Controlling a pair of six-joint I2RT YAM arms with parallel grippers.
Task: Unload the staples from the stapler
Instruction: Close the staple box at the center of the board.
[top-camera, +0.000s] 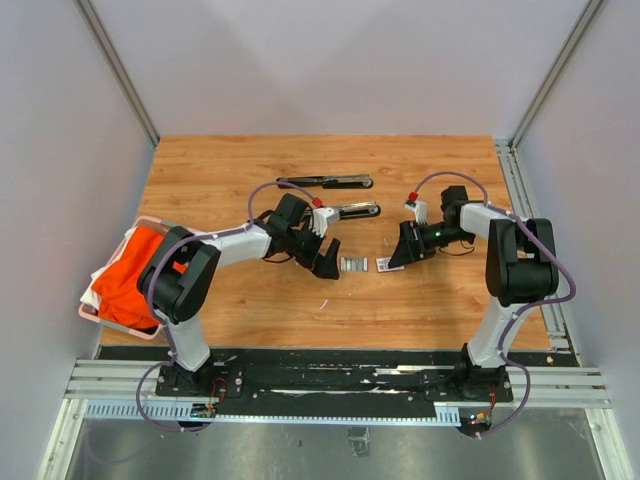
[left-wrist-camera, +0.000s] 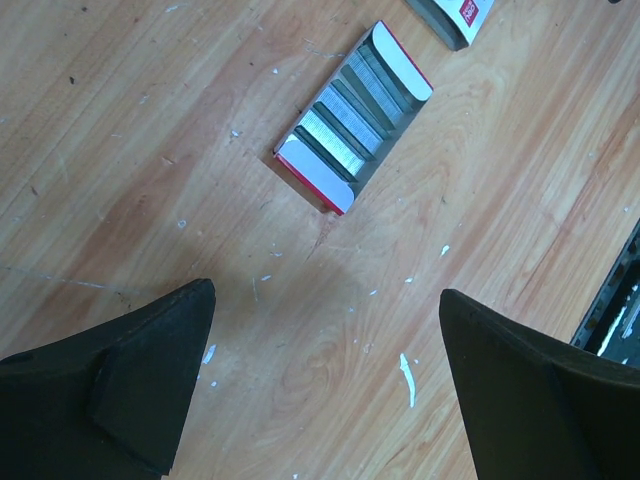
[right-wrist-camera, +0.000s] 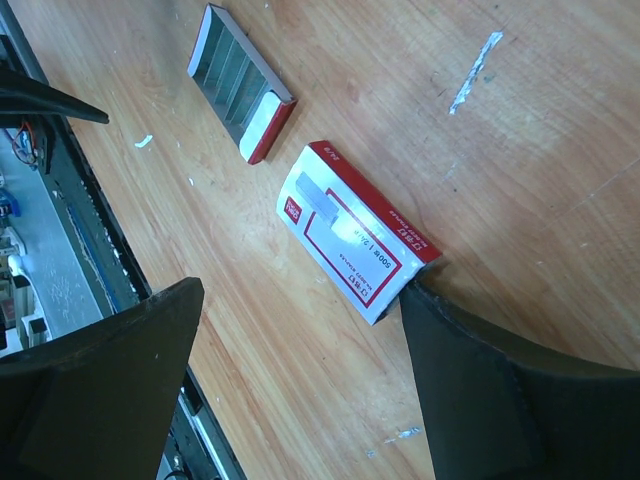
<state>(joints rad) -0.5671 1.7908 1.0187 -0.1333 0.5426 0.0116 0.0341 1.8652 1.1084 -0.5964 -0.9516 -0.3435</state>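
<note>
The stapler lies at the back of the table as two long black pieces, one (top-camera: 325, 181) farther back and one (top-camera: 355, 210) with a silvery part, partly behind my left arm. An open red-and-white tray (left-wrist-camera: 352, 118) holds rows of silvery staples (left-wrist-camera: 335, 135). A short grey strip of staples (right-wrist-camera: 322, 195) rests on the white-and-red box (right-wrist-camera: 355, 235). My left gripper (left-wrist-camera: 328, 292) hangs open over bare wood just short of the tray. My right gripper (right-wrist-camera: 300, 300) is open too, one finger (right-wrist-camera: 470, 370) touching the box's corner. In the top view the left gripper (top-camera: 325, 260) and right gripper (top-camera: 405, 250) flank tray and box.
A pink basket (top-camera: 88, 312) with an orange cloth (top-camera: 130, 275) hangs over the table's left edge. A thin silvery sliver (right-wrist-camera: 475, 72) lies on the wood beyond the box. The black base rail (top-camera: 330, 375) runs along the near edge. Walls close in both sides.
</note>
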